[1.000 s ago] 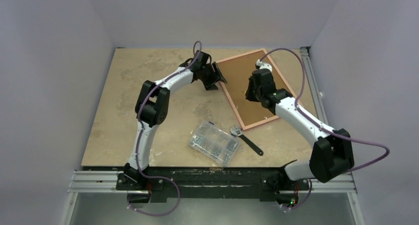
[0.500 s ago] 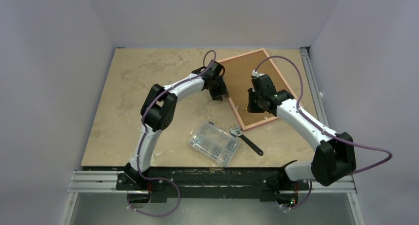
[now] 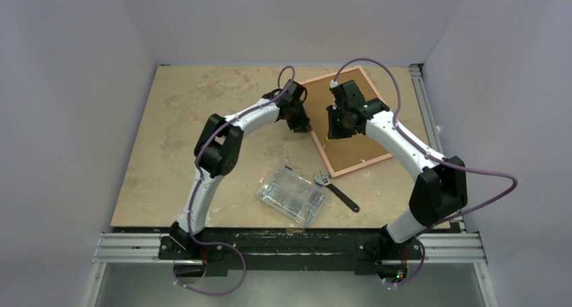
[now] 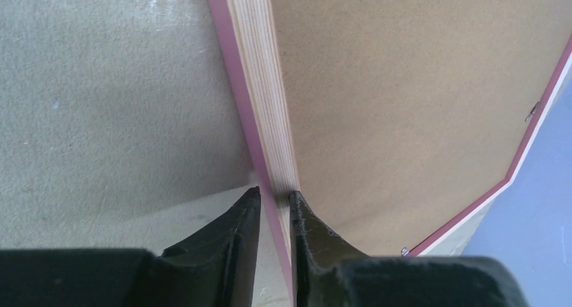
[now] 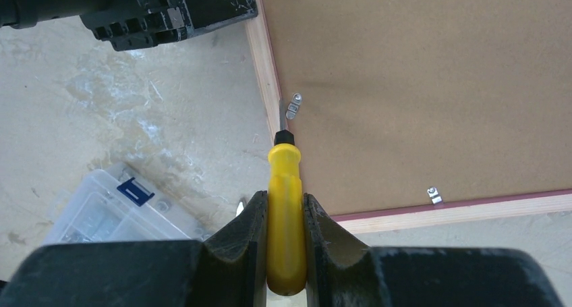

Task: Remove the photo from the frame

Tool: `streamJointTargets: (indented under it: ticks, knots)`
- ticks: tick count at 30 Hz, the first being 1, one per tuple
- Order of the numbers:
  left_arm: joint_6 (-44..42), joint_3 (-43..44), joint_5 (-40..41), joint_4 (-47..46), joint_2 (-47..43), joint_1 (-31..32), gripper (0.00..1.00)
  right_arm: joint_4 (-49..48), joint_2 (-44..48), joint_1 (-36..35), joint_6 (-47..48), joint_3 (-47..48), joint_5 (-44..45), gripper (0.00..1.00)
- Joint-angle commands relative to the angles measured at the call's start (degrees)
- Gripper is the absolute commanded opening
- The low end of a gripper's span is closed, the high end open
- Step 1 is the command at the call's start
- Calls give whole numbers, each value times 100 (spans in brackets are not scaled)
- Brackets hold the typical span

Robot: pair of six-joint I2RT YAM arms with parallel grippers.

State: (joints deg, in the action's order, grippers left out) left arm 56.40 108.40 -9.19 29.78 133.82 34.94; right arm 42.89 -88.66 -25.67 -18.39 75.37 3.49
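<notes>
The pink frame [image 3: 354, 152] lies face down at the back right of the table, its brown fibreboard back [image 5: 418, 84] turned up. The photo is hidden beneath that back. My left gripper [image 3: 301, 126] is shut on the frame's left rail [image 4: 260, 84], one finger on the pink outer side, the other on the pale wood [image 4: 275, 198]. My right gripper [image 5: 285, 199] is shut on a yellow-handled screwdriver [image 5: 284, 179]. Its tip rests at a small metal tab [image 5: 293, 106] by the left rail. The right gripper [image 3: 335, 130] hovers over the frame's left half.
A clear screw box [image 3: 292, 195] sits at the front middle of the table, with a black adjustable wrench [image 3: 335, 189] just to its right. A second metal tab [image 5: 433, 196] lies near the frame's near rail. The left gripper's body [image 5: 168, 10] is close to the screwdriver tip.
My left gripper moved onto the frame's left rail and closed on it. My right arm moved slightly left over the frame, carrying the screwdriver to the tab at the left rail.
</notes>
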Motion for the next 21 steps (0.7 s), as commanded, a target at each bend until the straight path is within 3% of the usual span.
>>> streamJointTargets:
  ticks: [1,12,21]
  knots:
    - [-38,-4,62,-198,66,20,19,378,-248,-99,98,436,161,0]
    - [36,-99,-58,-341,56,16,1,546,-651,-393,5,622,403,0]
    - [47,-101,-29,-278,39,17,0,1331,-891,-552,53,850,481,0]
